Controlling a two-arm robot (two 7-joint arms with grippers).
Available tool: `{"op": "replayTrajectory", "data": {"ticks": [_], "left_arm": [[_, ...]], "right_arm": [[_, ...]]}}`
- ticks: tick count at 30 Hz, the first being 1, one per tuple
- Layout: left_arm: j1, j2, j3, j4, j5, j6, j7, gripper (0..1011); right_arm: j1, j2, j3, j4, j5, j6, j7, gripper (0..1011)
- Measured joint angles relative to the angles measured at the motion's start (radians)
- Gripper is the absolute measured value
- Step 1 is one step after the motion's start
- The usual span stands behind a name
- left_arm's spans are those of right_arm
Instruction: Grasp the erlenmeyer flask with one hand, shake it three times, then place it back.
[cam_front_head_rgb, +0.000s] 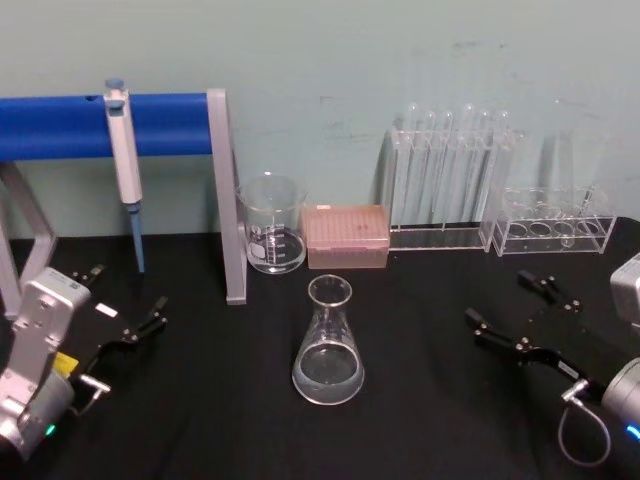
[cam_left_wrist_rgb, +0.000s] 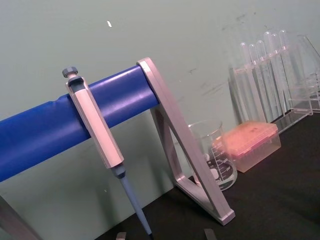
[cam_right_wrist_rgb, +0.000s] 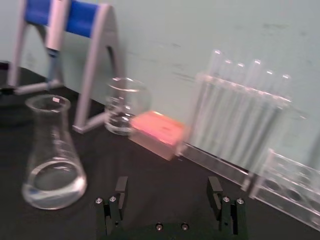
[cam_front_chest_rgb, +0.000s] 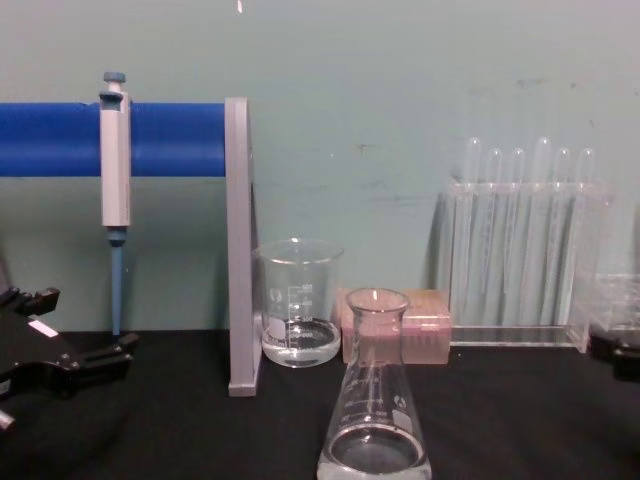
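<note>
Nearest the robot, the left gripper (cam_front_head_rgb: 125, 297) hovers low over the black bench (cam_front_head_rgb: 430, 400), well to the left of the erlenmeyer flask (cam_front_head_rgb: 328, 345). Its two black fingers (cam_front_chest_rgb: 105, 352) are spread apart and hold nothing. The right gripper (cam_front_head_rgb: 497, 298) sits at about the same depth, well to the right of the flask. Its fingers (cam_right_wrist_rgb: 120, 189) are also wide apart and empty, pointing toward the back of the bench. The flask stands upright on its flat base between the two grippers, touched by neither, with a shallow pool of clear liquid at the bottom and its narrow neck open. Just behind the flask and slightly to its left stands a glass beaker (cam_front_head_rgb: 272, 225). A pink pipette tip box (cam_front_head_rgb: 345, 236) lies beside the beaker, directly behind the flask. Farther back and to the right of the flask, a clear rack of test tubes (cam_front_head_rgb: 450, 185) stands against the wall, with a lower clear rack (cam_front_head_rgb: 555, 225) just beyond it to the right. Behind the flask to the left, a pipette (cam_front_head_rgb: 125, 160) hangs tip down from the blue bar of a grey stand (cam_front_head_rgb: 228, 200).
</note>
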Motion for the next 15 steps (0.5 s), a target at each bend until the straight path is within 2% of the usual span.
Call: {"op": "replayTrajectory", "data": {"ticks": [7, 15], "left_arm": [[0.000, 0.000, 0.000, 0.000, 0.000, 0.000, 0.000, 1001], [0.000, 0.000, 0.000, 0.000, 0.000, 0.000, 0.000, 1001]], "right_arm": [[0.002, -0.006, -0.007, -0.013, 0.015, -0.019, 0.087, 1000], [0.023, -0.031, -0.023, -0.009, 0.018, -0.038, 0.173, 1000]]}}
